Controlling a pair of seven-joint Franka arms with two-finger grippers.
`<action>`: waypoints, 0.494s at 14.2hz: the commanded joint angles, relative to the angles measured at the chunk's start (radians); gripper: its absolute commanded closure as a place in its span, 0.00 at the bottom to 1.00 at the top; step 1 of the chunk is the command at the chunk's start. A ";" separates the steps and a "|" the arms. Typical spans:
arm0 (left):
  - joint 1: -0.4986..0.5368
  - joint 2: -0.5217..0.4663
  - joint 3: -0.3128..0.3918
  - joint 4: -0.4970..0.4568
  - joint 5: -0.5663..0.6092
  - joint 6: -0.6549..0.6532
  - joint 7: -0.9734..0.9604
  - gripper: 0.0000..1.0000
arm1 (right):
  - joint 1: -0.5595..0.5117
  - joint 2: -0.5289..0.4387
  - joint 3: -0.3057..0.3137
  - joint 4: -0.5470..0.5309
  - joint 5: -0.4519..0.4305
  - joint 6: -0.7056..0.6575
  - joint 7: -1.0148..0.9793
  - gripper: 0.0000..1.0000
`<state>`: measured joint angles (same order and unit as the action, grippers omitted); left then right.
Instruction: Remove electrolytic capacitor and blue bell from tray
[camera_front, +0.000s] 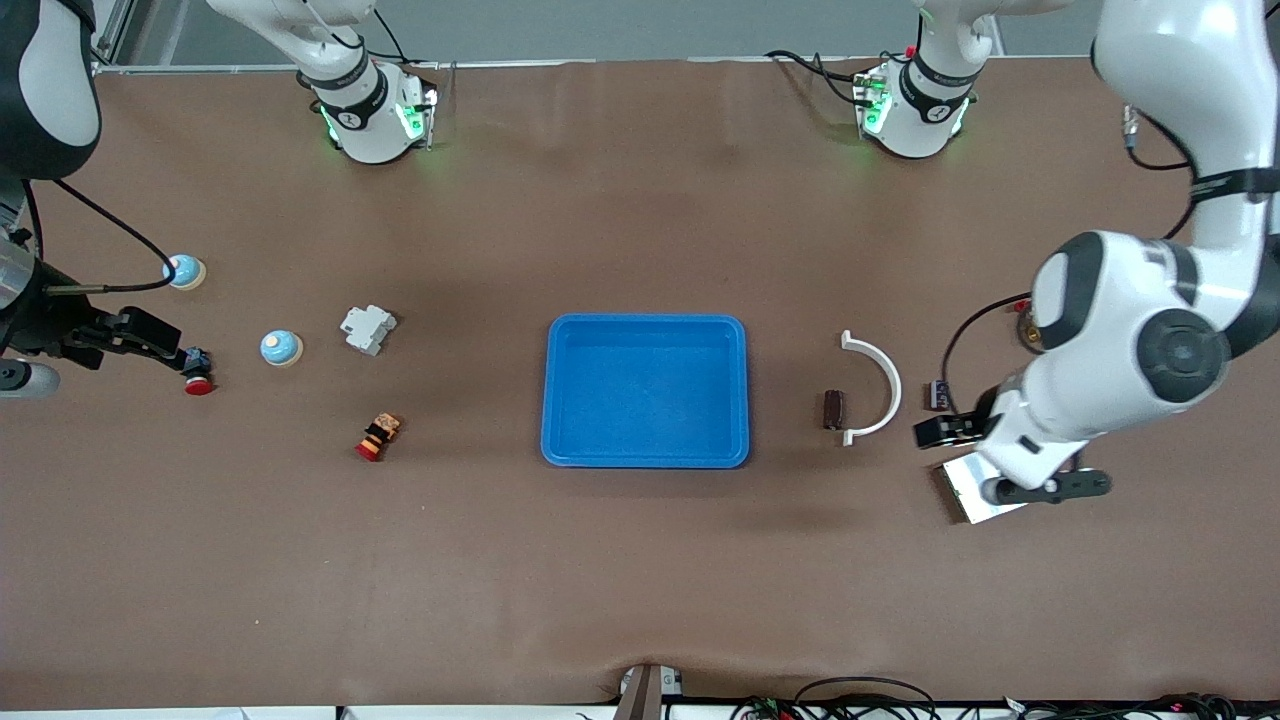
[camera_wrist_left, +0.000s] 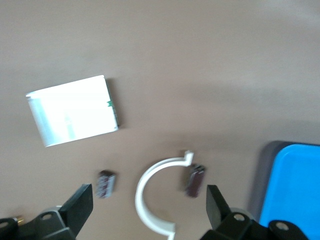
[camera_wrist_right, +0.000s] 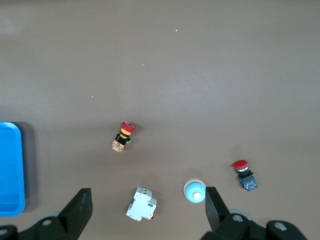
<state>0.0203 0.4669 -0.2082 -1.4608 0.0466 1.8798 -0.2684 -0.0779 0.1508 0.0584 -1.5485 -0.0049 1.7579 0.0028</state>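
Two blue-domed bells stand toward the right arm's end, one (camera_front: 281, 348) (camera_wrist_right: 194, 192) nearer the front camera than the other (camera_front: 185, 271). A small dark brown capacitor (camera_front: 833, 409) (camera_wrist_left: 195, 180) lies beside a white curved piece (camera_front: 875, 390) (camera_wrist_left: 155, 195). A second small dark block (camera_front: 939, 394) (camera_wrist_left: 106, 183) lies on that piece's outer side. My right gripper (camera_front: 165, 345) (camera_wrist_right: 147, 200) hangs open and empty above the table near a red button (camera_front: 198, 378). My left gripper (camera_front: 1000, 458) (camera_wrist_left: 148, 196) hangs open and empty over the white piece and the dark blocks.
A blue tray (camera_front: 560, 400) (camera_wrist_left: 295, 190) (camera_wrist_right: 10, 170) sits mid-table. A white circuit breaker (camera_front: 368, 329) (camera_wrist_right: 141, 204) and an orange-red button (camera_front: 379, 437) (camera_wrist_right: 123, 136) lie near the bells. A silver plate (camera_front: 960, 495) (camera_wrist_left: 72, 110) lies under the left arm.
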 joint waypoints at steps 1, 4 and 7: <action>0.097 -0.050 -0.013 -0.015 -0.022 -0.059 0.162 0.00 | 0.044 0.021 -0.006 0.038 -0.029 -0.037 0.025 0.00; 0.151 -0.118 -0.014 -0.053 -0.028 -0.074 0.232 0.00 | 0.049 0.010 -0.009 0.039 -0.032 -0.090 0.020 0.00; 0.174 -0.169 -0.013 -0.084 -0.028 -0.076 0.232 0.00 | 0.043 0.009 -0.012 0.060 -0.029 -0.095 0.022 0.00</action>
<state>0.1813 0.3625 -0.2108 -1.4864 0.0379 1.8061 -0.0479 -0.0369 0.1559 0.0548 -1.5255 -0.0199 1.6867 0.0083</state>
